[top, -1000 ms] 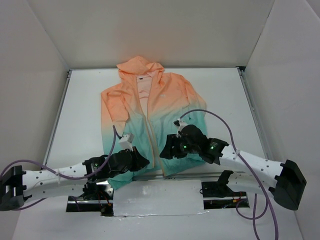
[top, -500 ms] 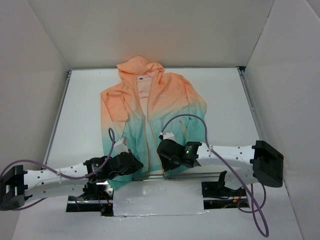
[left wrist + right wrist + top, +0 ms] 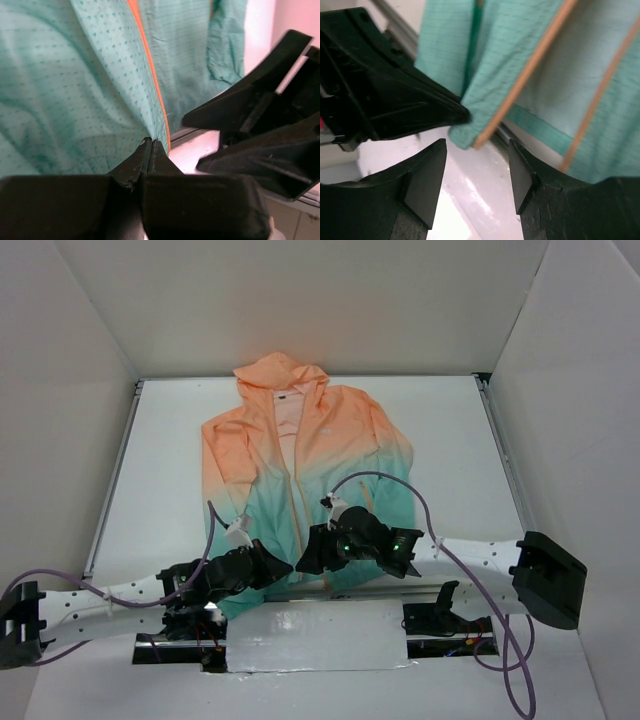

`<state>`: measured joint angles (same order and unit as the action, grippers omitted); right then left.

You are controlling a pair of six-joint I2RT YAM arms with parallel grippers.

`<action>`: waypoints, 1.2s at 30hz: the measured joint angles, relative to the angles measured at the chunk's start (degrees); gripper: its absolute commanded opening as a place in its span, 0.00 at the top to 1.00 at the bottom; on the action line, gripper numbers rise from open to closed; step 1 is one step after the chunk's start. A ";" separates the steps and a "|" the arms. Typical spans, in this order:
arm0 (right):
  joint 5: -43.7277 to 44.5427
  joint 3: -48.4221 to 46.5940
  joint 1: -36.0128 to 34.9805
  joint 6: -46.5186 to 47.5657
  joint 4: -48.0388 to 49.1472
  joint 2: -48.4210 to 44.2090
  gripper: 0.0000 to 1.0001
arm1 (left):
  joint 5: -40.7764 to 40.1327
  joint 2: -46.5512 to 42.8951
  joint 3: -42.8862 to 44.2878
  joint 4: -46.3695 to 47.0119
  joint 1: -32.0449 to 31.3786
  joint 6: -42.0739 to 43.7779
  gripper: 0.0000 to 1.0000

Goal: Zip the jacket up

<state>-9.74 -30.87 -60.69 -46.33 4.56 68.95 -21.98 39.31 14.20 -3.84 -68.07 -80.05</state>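
Note:
The jacket (image 3: 300,460) lies flat on the white table, peach hood at the far end and teal hem at the near edge, its front open along the orange zipper (image 3: 297,500). My left gripper (image 3: 284,568) is shut on the hem corner of the jacket's left front panel (image 3: 100,90), right beside the orange zipper tape (image 3: 152,85). My right gripper (image 3: 304,562) is open and empty, its fingers (image 3: 427,182) spread just in front of that pinched corner (image 3: 465,132). The left gripper's black finger (image 3: 395,100) shows in the right wrist view.
A metal rail (image 3: 300,590) runs along the table's near edge under the hem, with a silver taped strip (image 3: 310,635) in front of it. White walls (image 3: 70,390) enclose the table. Purple cables (image 3: 400,485) loop above both arms.
My right gripper has swung left from the right front panel to the hem beside the left gripper. My left gripper has shifted slightly right, still pinching the hem.

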 measured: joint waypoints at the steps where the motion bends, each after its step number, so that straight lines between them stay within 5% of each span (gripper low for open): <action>1: -1.36 0.11 -0.02 -0.42 1.86 0.74 0.41 | 0.22 -0.07 -0.09 0.66 0.00 0.24 1.00; 10: -7.54 0.09 0.94 -3.87 10.08 5.57 0.46 | 1.11 -0.72 -0.74 4.76 0.00 0.79 1.00; 27: -4.63 6.14 1.62 -8.37 12.96 3.06 0.46 | 0.72 -0.96 -0.74 1.68 0.02 0.39 1.00; 36: -9.25 9.84 4.39 -10.67 26.43 6.75 0.49 | 0.85 -3.28 -1.36 2.64 0.02 0.44 1.00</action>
<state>-18.98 -21.04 -56.29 -56.99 30.98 75.70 -21.12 36.03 12.84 -1.19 -68.05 -79.61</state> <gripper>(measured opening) 0.523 0.046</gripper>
